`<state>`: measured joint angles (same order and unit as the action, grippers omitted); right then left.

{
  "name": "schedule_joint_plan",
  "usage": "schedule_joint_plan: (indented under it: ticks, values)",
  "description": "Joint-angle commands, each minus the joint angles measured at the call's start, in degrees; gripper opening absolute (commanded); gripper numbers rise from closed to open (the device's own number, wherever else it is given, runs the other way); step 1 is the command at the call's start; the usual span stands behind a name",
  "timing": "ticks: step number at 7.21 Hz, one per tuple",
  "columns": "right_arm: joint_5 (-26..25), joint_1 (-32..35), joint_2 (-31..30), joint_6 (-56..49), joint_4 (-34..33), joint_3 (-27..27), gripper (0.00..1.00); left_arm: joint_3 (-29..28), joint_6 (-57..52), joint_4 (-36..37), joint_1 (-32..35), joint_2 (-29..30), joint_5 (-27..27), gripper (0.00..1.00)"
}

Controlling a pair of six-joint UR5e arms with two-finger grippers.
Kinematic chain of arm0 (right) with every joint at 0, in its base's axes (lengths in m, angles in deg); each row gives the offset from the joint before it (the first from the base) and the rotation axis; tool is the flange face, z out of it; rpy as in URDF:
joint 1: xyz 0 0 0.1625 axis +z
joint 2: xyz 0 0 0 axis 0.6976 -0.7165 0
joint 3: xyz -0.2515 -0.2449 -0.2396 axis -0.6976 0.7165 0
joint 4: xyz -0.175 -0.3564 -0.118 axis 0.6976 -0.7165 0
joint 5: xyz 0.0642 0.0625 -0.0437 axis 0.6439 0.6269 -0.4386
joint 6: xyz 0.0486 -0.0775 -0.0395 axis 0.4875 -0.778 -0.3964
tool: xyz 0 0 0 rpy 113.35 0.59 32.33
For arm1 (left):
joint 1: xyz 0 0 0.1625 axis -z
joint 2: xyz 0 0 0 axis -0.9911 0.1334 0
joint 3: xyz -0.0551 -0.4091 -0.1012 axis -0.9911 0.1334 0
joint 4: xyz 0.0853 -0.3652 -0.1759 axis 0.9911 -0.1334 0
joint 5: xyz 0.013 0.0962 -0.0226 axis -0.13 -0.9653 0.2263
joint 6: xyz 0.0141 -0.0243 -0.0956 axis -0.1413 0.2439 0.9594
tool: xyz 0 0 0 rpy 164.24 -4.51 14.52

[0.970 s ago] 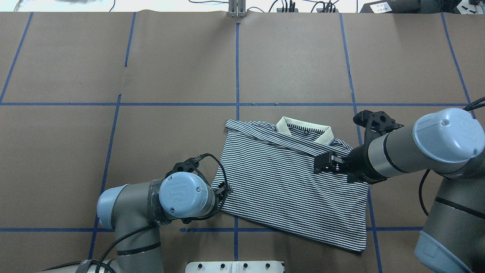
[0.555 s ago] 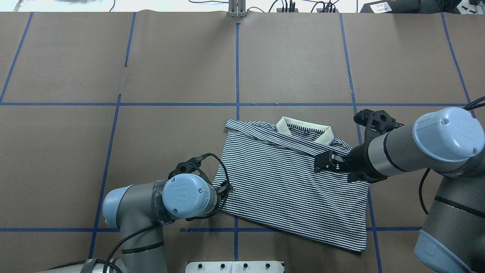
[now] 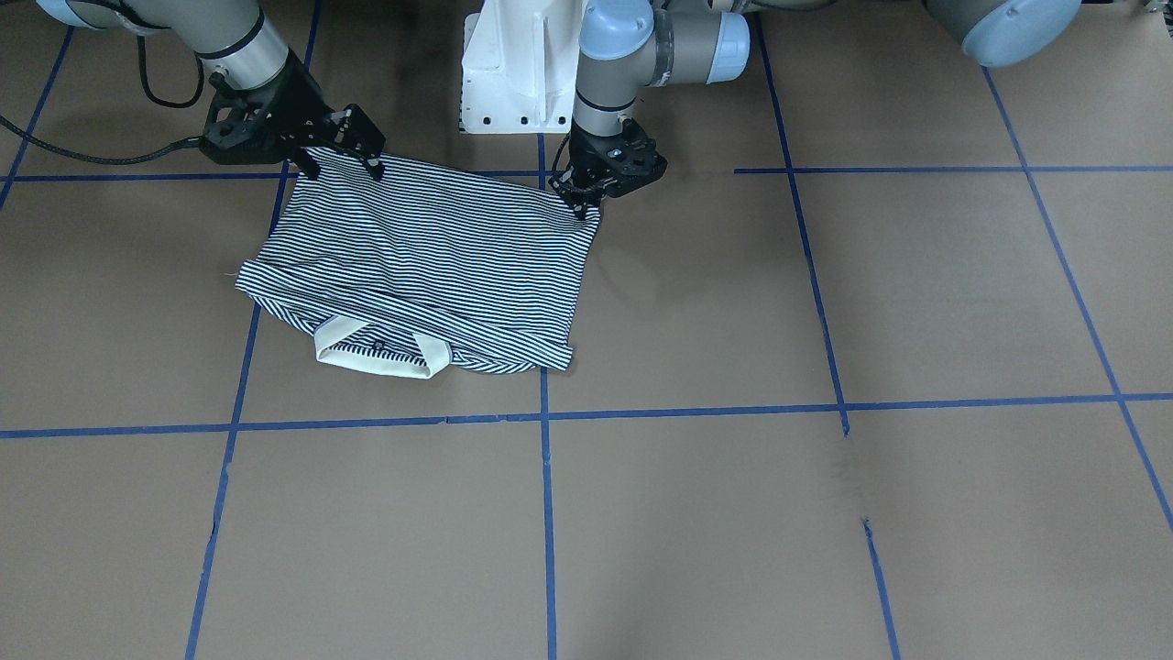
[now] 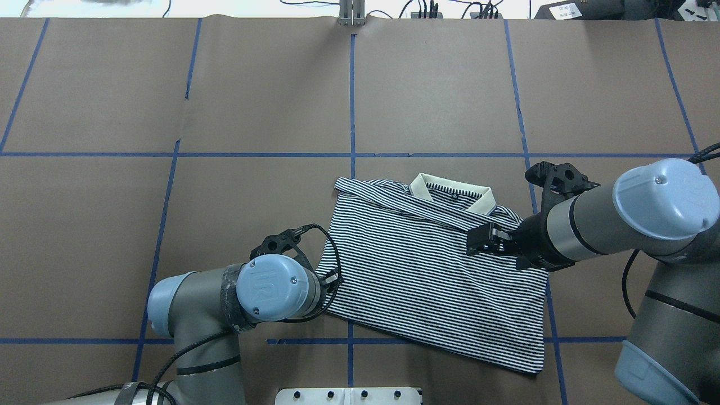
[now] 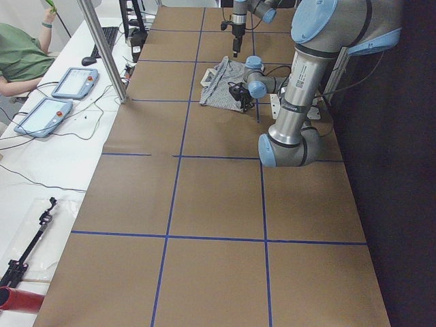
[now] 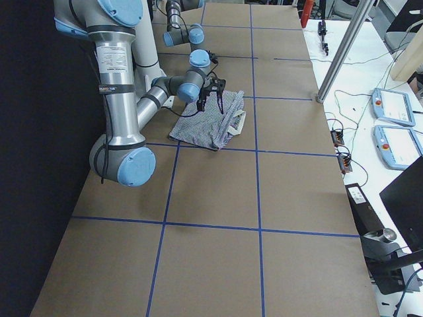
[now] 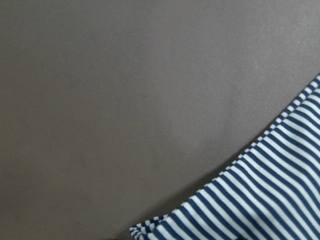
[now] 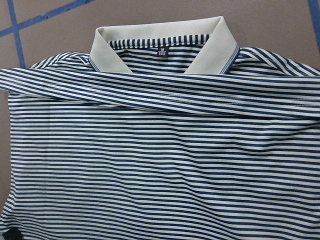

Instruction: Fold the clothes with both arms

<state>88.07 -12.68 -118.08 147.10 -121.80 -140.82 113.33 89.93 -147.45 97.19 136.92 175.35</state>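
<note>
The table (image 4: 253, 101) is covered with brown paper, divided into squares by blue tape lines (image 4: 352, 101). Cables run along its far edge, well beyond the polo shirt (image 4: 427, 275). In the exterior left view a white bench (image 5: 41, 157) beside the table carries two teach pendants (image 5: 75, 82), and a person's green sleeve (image 5: 20, 58) is cut off at the corner. The shirt lies flat in front of the white pedestal (image 3: 513, 73). Its cream collar (image 4: 450, 194) points away from the robot and one striped fold is laid across the chest. The left gripper (image 3: 585, 197) sits at the shirt's near left corner with its fingers close together. It cannot be determined whether they pinch the cloth: the wrist joint hides them from overhead, and the left wrist view shows only bare paper and a striped corner. The right gripper (image 3: 345, 167) hangs over the shirt's right side with its fingers spread wide, holding nothing. The right arm's base is cut off.
</note>
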Motion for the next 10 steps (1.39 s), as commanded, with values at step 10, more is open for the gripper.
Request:
schedule_joint_plan:
  ticks: [10]
  values:
    - [-3.14,-0.09,0.17,0.00,0.00,0.97,1.00,-34.27,-29.29,-19.30,23.28,16.02,-5.53,0.00]
